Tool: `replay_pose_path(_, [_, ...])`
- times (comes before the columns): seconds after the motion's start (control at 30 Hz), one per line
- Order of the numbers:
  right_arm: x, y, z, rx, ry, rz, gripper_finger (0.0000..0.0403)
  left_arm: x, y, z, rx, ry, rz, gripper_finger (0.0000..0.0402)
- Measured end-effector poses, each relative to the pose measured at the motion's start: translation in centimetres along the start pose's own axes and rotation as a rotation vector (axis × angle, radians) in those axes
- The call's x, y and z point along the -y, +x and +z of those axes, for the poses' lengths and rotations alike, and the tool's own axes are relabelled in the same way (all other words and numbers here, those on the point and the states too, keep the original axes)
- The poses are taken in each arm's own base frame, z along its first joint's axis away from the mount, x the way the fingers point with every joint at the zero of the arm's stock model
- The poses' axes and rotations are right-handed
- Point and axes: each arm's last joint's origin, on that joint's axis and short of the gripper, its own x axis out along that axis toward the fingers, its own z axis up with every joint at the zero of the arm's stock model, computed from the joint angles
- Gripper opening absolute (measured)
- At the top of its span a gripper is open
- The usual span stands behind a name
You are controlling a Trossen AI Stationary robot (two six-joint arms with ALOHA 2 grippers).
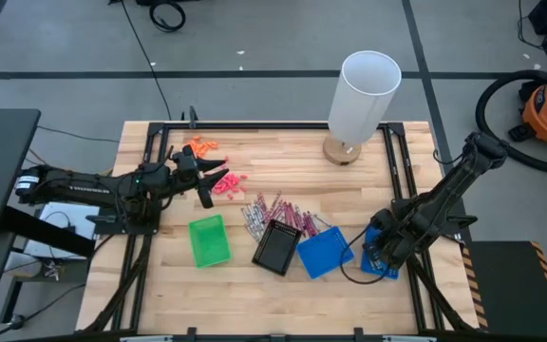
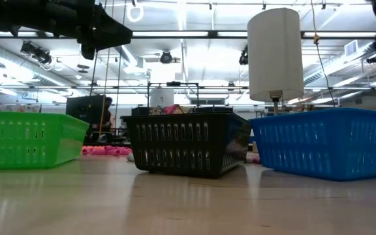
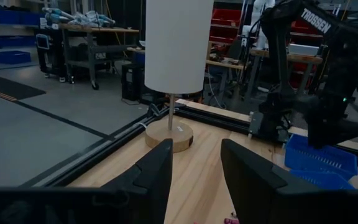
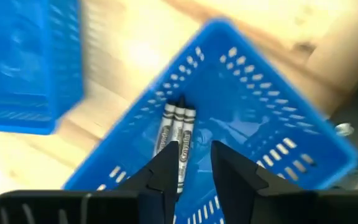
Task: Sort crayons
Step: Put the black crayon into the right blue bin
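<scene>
A heap of pink and grey crayons (image 1: 278,213) lies on the table's middle, just beyond the black tray (image 1: 277,247). Three grey crayons (image 4: 178,130) lie side by side on the floor of a small blue tray (image 4: 278,118) at the table's right edge. My right gripper (image 4: 193,163) hovers over them, pointing down, open, with nothing between its fingers. At the table's left, my left gripper (image 1: 218,179) is held level above the wood and is open (image 3: 196,171) and empty.
A green tray (image 1: 209,239), the black tray and a second blue tray (image 1: 324,252) stand in a row near the front. Orange bits (image 1: 200,146) and coral-pink bits (image 1: 228,183) lie by my left gripper. A white lamp (image 1: 364,95) stands at the far edge.
</scene>
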Motion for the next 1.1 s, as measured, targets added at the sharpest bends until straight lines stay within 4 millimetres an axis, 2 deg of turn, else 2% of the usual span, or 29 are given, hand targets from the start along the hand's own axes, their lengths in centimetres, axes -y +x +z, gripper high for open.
replay_pose_path(0.13, [-0.8,-2.5,0.8,0.086,-0.051,0.018,0.0102,0.0,0.0,0.0,0.000,0.000,0.000,0.0149])
replay_pose_path(0.27, [-1.5,-3.7,1.7,0.173,-0.109,0.055,0.0102,0.0,0.0,0.0,0.000,-0.004,-0.001,0.0149])
replay_pose_path(0.53, [-2.3,-3.4,3.6,0.252,-0.203,0.044,0.0102,0.2,-0.1,0.0,-0.002,-0.004,-0.014,0.0149])
replay_pose_path(1.1, [-4.2,-3.2,7.9,0.346,-0.355,0.135,0.0102,0.2,-0.1,-0.1,-0.005,-0.003,-0.014,0.0149])
